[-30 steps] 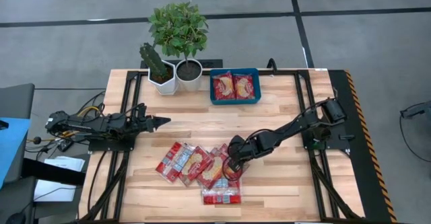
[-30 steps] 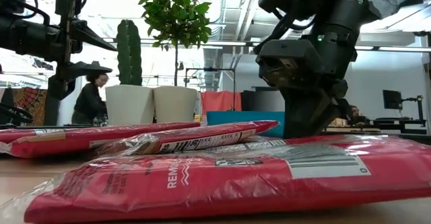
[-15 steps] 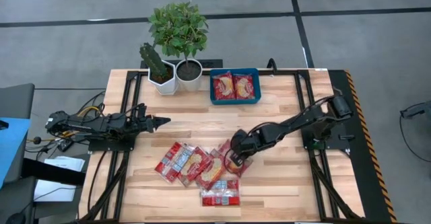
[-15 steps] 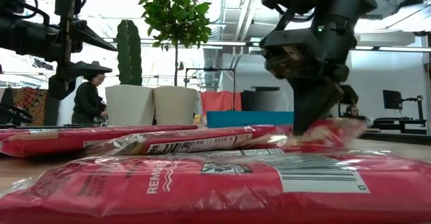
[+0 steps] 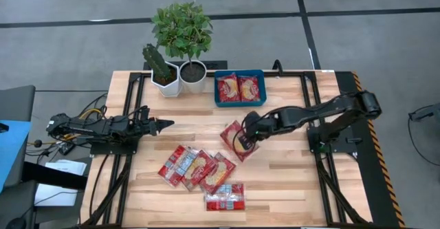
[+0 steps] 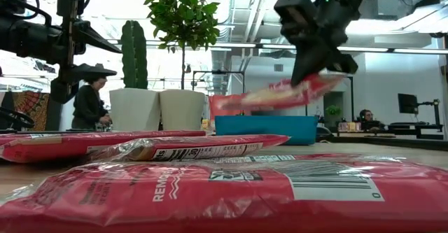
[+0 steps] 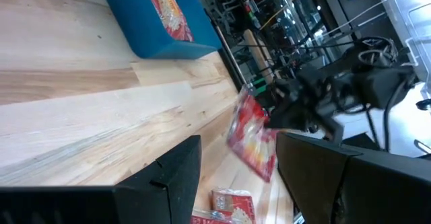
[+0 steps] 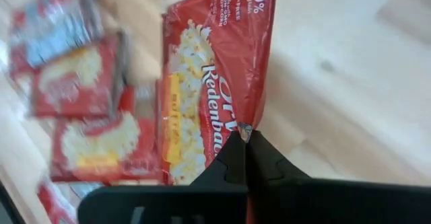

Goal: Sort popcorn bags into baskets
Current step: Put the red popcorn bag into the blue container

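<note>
The left gripper [image 5: 167, 124] is held parted and empty, well to the left of the blue tray [image 5: 239, 102]. Four popcorn bags [image 5: 201, 170] are left lying on the table [image 5: 289, 181] well in front of the tray. One popcorn bag [image 5: 236, 140] is pinched by its edge in the right gripper [image 5: 249, 134], lifted just in front of the tray, in which two bags [image 5: 238, 88] are already laid

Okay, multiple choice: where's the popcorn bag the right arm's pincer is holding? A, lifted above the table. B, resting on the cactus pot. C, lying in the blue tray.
A: the right pincer grips the popcorn bag by one edge, and the low view shows it hanging clear of the table.
</note>
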Tool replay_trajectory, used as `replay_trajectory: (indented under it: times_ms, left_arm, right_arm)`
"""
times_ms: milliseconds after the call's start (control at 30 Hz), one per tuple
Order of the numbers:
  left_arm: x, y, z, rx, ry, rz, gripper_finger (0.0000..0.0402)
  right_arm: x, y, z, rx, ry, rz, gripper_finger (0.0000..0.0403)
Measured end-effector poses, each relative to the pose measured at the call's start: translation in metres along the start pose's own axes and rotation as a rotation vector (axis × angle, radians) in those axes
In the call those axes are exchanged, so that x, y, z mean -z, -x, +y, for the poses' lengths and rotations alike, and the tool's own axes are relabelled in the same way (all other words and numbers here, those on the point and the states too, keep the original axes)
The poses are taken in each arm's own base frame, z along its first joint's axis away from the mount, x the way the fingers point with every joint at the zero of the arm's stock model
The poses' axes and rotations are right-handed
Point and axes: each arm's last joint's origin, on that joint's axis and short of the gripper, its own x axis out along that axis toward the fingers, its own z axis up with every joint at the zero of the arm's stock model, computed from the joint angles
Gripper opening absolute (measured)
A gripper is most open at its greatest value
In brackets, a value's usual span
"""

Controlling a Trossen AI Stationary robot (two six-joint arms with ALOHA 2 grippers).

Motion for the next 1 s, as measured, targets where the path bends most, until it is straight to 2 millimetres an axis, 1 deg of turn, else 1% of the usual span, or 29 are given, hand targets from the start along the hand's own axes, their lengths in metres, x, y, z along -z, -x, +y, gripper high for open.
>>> replay_trajectory:
  times_ms: [100,233,433,600,700,833,900,1000]
  left_arm:
    - [0.000,0.000,0.000,0.000,-0.012,0.000,0.0183]
    - [0.000,0.000,0.000,0.000,-0.014,0.000,0.0183]
    - [0.000,0.000,0.000,0.000,-0.014,0.000,0.0183]
    - [0.000,0.000,0.000,0.000,-0.016,0.000,0.0183]
    - [0.000,0.000,0.000,-0.001,-0.028,-0.001,0.0183]
    - [0.000,0.000,0.000,-0.001,-0.030,-0.002,0.0183]
    - [0.000,0.000,0.000,-0.002,-0.031,-0.003,0.0183]
    - [0.000,0.000,0.000,-0.003,-0.032,-0.005,0.0183]
  right_arm:
    - [-0.016,0.014,-0.009,-0.009,-0.034,-0.072,0.0002]
    - [-0.038,0.030,-0.026,0.011,-0.090,-0.174,0.0002]
    - [-0.073,0.050,-0.059,0.058,-0.188,-0.309,0.0002]
    - [-0.097,0.058,-0.088,0.115,-0.269,-0.408,0.0001]
    - [-0.109,0.062,-0.102,0.135,-0.312,-0.456,0.0001]
    - [-0.120,0.058,-0.117,0.176,-0.347,-0.473,0.0001]
    - [-0.124,0.053,-0.123,0.185,-0.358,-0.472,0.0001]
    - [-0.128,0.041,-0.131,0.209,-0.372,-0.434,0.0001]
